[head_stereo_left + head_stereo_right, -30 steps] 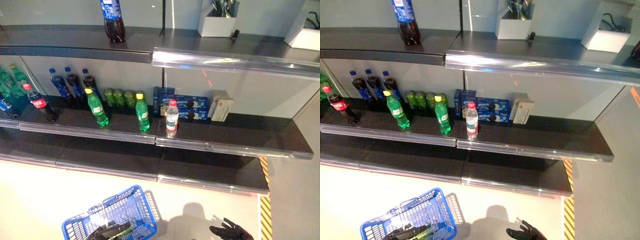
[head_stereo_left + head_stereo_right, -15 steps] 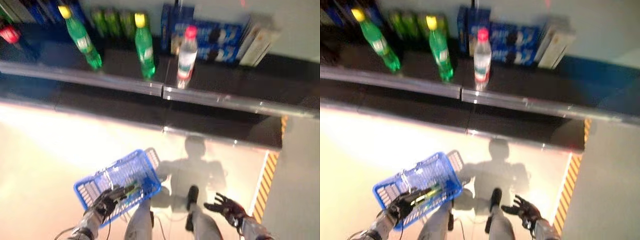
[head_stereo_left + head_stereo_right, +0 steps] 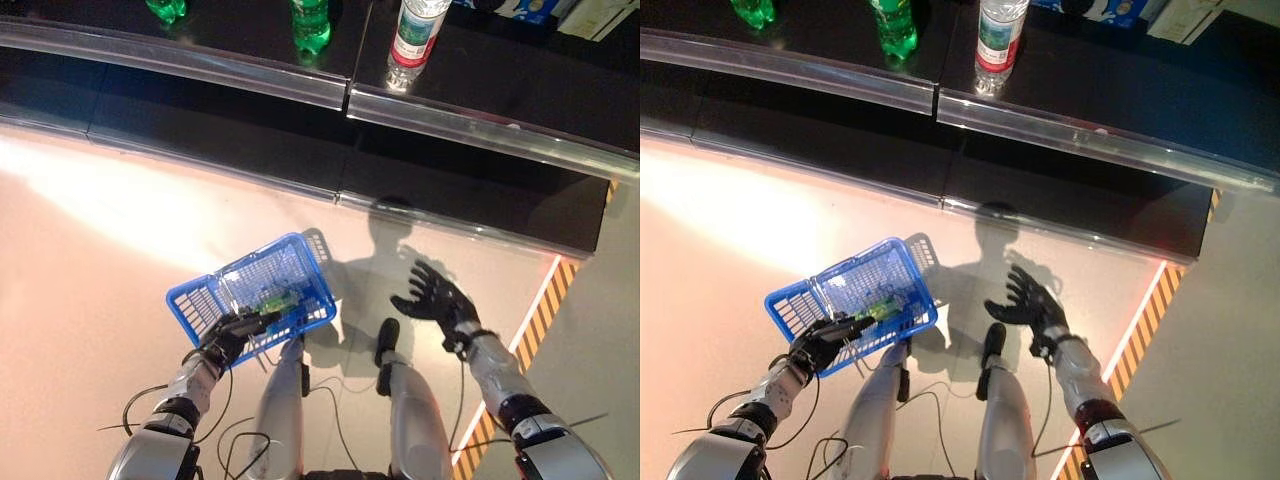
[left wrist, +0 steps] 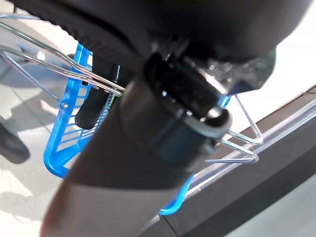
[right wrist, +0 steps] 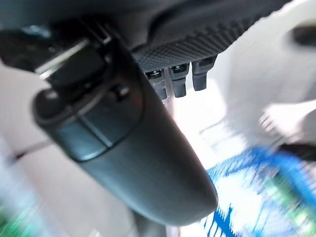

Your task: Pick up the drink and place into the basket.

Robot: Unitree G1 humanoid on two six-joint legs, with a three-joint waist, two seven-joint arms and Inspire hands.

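While the drink is not yet taken, these lines set out the scene by the basket:

Basket: the blue basket point(image 3: 262, 290) hangs above the floor point(image 3: 100, 230), carried by its wire handle point(image 4: 98, 81) in the left hand point(image 3: 228, 338), whose fingers are curled round that wire. Something green lies inside; what it is I cannot tell.

Drink: a clear water bottle point(image 3: 412, 35) with a green and red label stands on the dark shelf point(image 3: 480, 90), well beyond the basket and to its right; two green bottles point(image 3: 310, 22) stand beside it, straight beyond the basket.

Right hand: the right hand point(image 3: 432, 298) is empty, fingers spread, just right of the basket and well short of the shelf.

Step, as I judge it: reach for the water bottle.

Doing it well: raise the spread hand over the shelf's bright front rail, close round the bottle's middle, and hold the basket level.

Risk: brushing the neighbouring green bottle could tip it.
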